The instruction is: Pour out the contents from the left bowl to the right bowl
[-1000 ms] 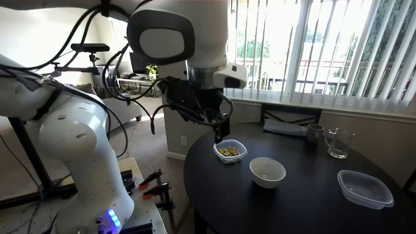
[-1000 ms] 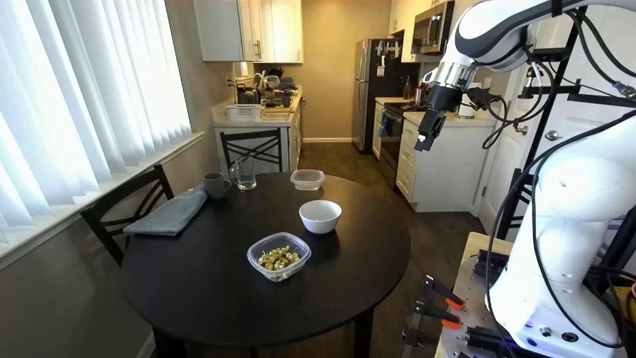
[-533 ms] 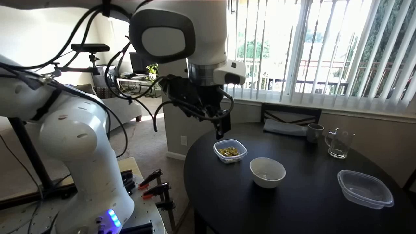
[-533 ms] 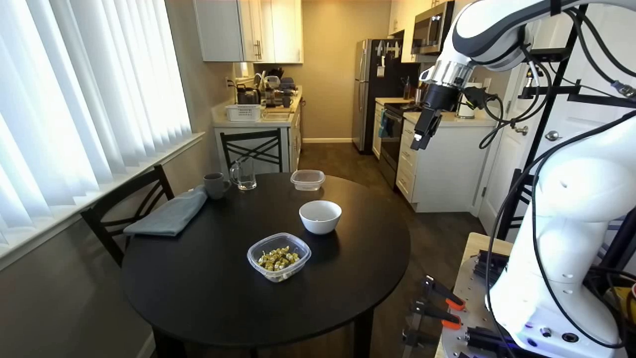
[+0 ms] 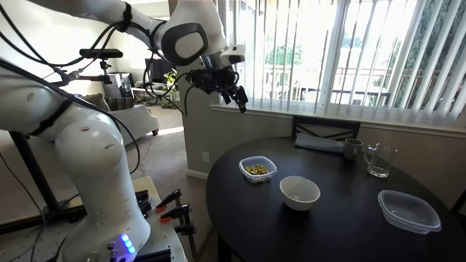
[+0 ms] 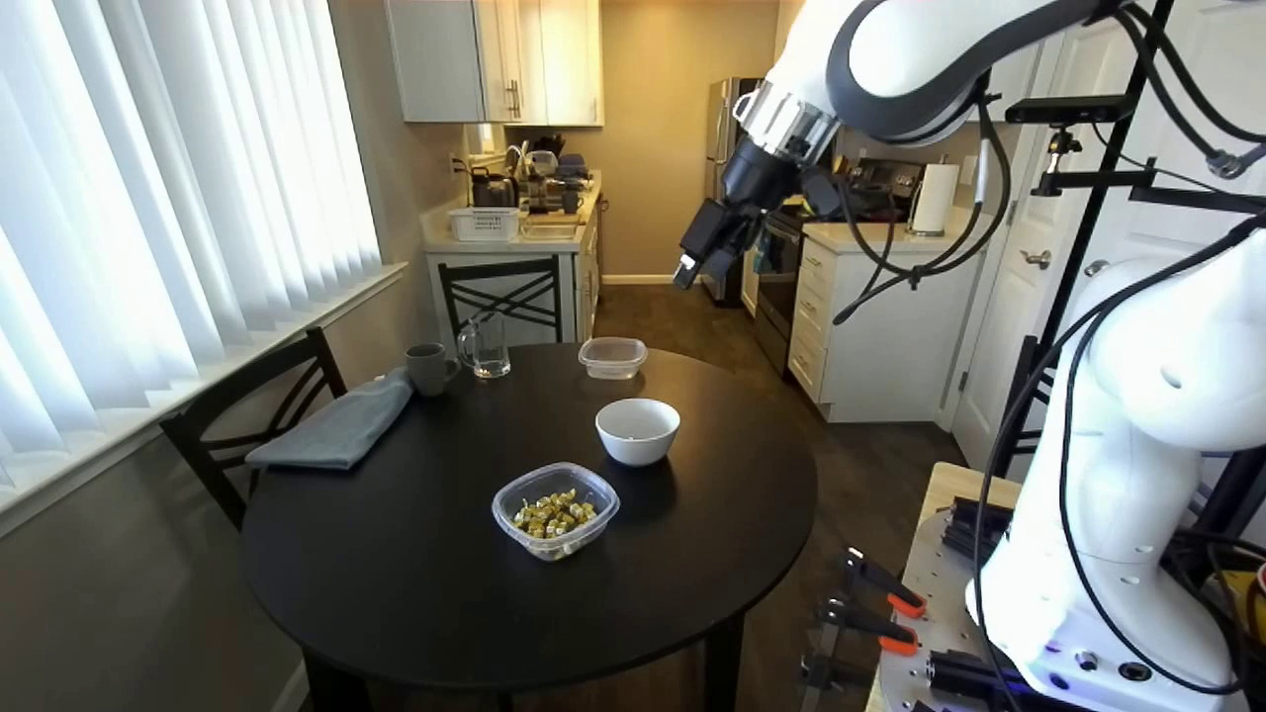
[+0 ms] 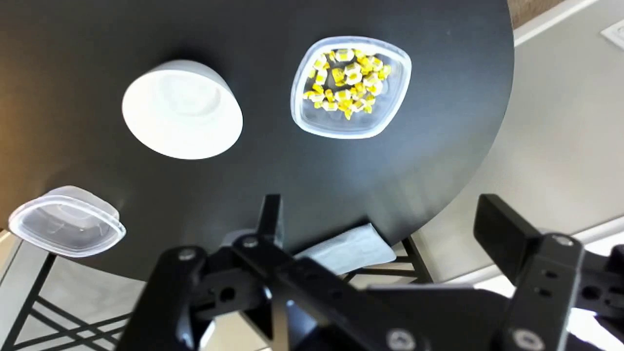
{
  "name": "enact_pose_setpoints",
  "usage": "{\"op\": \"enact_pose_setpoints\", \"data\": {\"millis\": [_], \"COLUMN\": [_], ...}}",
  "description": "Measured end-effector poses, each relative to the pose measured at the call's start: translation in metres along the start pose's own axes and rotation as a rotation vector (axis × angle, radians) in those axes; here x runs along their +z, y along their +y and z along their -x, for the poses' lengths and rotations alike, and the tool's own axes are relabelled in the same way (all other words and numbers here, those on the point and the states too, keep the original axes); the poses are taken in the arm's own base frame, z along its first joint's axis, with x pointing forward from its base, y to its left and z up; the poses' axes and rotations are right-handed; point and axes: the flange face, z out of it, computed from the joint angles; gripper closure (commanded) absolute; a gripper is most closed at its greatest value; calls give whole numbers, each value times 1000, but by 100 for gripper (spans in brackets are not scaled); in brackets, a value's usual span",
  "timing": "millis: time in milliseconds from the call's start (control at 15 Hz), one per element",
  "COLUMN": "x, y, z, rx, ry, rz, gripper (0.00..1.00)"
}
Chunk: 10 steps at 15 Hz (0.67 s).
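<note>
Kitchen cabinets (image 6: 440, 64) rise at 12 o'clock in an exterior view, pale vertical blinds (image 6: 168, 198) hang at 10 o'clock and the white robot arm (image 6: 1177, 336) stands at 3 o'clock, each direction read from the translucent bowl (image 6: 547, 479) on a round black table (image 6: 396, 603). Beside the table stand 2 dark chairs (image 6: 237, 389), at 10 and 12 o'clock.

On the table sit 2 upright bowls, 1 clear tub (image 6: 612, 358) at 1 o'clock, 2 mugs at 11 o'clock (1 grey mug (image 6: 428, 372) and 1 glass mug (image 6: 492, 356)) and 1 folded cloth (image 6: 336, 430) at 10 o'clock. The contents (image 7: 353, 75), yellow bits too heaped to count, lie in the translucent bowl. The white bowl (image 6: 637, 448) stands near it but apart, towards 2 o'clock, across a narrow strip of black surface.

The tub sits just inside the edge at 1 o'clock, and the cloth reaches the edge at 10 o'clock. A broad stretch of the table runs from the translucent bowl to the edge at 6 o'clock. Raised well apart from both bowls, towards 1 o'clock, the gripper (image 7: 382, 217) has its 2 fingers (image 7: 504, 234) spread wide in the wrist view.
</note>
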Motion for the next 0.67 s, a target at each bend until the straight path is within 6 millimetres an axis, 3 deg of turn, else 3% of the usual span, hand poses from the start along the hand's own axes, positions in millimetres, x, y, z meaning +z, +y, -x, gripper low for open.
{"op": "enact_pose_setpoints", "data": {"millis": [133, 267, 667], "x": [29, 69, 180], "y": [-32, -44, -29], "z": [-4, -2, -1], "rx": [40, 100, 235], "ry": [20, -4, -145], "rz": [24, 51, 94], "gripper": [0, 0, 0]}}
